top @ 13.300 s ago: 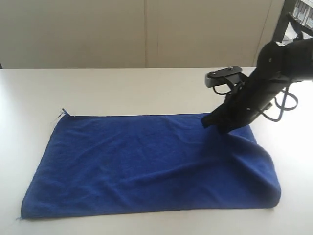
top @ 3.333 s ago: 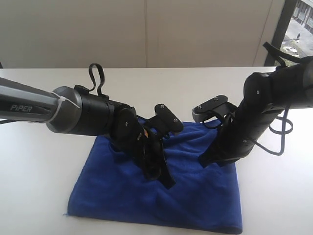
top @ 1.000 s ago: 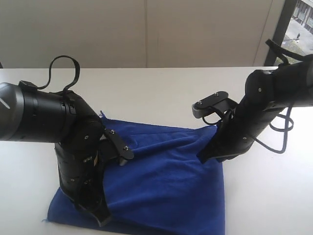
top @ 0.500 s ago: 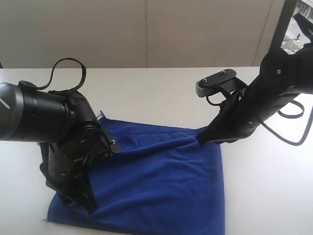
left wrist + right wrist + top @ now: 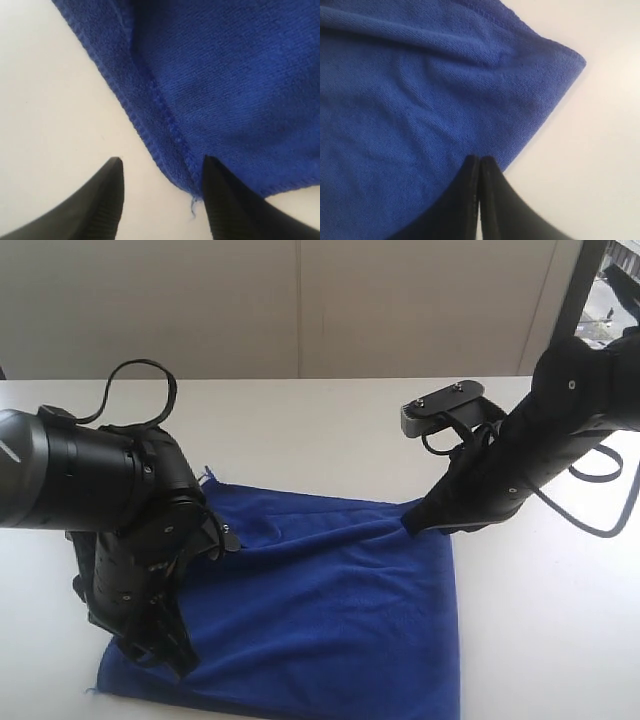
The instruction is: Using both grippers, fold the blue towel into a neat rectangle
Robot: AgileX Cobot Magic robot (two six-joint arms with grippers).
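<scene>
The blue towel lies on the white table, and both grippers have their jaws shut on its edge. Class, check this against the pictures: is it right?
Not quite. Neither gripper has its jaws shut on the edge of the blue towel. The left gripper has its jaws open, spread apart at the towel's corner, as the left wrist view shows. The towel does lie on the white table.

Counts:
- blue towel (image 5: 330, 610): 1
- arms: 2, the left arm (image 5: 70, 480) and the right arm (image 5: 570, 400)
- grippers: 2, the left gripper (image 5: 162, 165) and the right gripper (image 5: 479, 162)
- black fingers (image 5: 107, 200): 2 per gripper, 4 total
- white table (image 5: 320, 420): 1
- cable loop (image 5: 140, 385) on left arm: 1
- grey mount plate (image 5: 443, 405) on right arm: 1
- loose thread (image 5: 191, 207) at towel corner: 1
</scene>
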